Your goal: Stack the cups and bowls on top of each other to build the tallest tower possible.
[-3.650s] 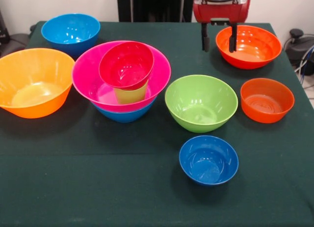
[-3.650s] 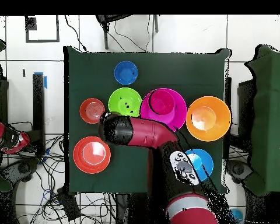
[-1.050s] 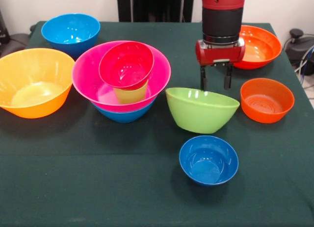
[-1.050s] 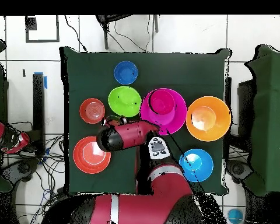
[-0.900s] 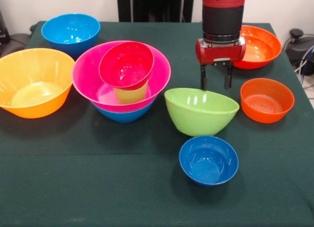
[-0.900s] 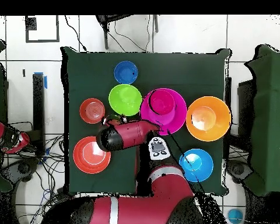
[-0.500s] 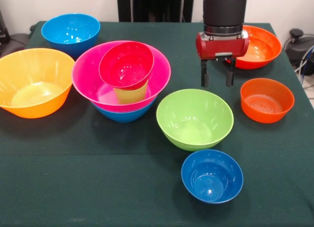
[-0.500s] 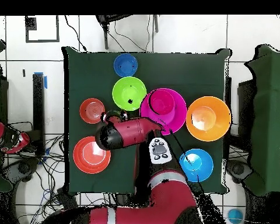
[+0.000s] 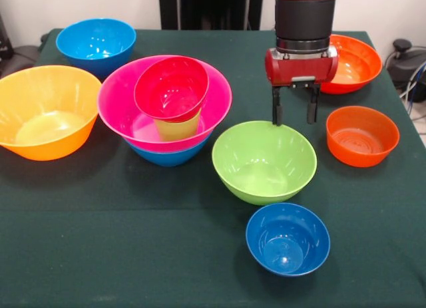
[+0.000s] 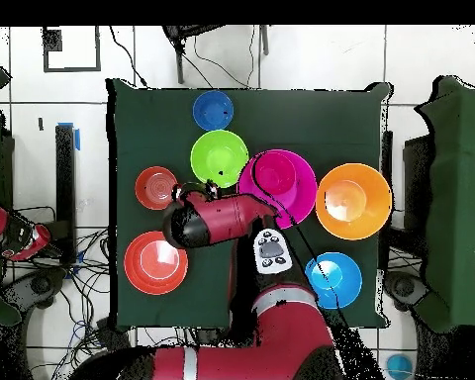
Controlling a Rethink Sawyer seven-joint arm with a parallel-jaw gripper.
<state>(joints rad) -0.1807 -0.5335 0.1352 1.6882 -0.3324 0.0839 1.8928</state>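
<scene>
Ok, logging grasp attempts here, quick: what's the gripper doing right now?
Gripper: open and holding nothing, hovering just over the far rim of the green bowl.

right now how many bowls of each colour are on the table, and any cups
blue bowls: 3
orange bowls: 3
pink bowl: 1
crimson bowl: 1
green bowl: 1
yellow cup: 1
total: 10 pieces, 9 bowls and 1 cup
</scene>
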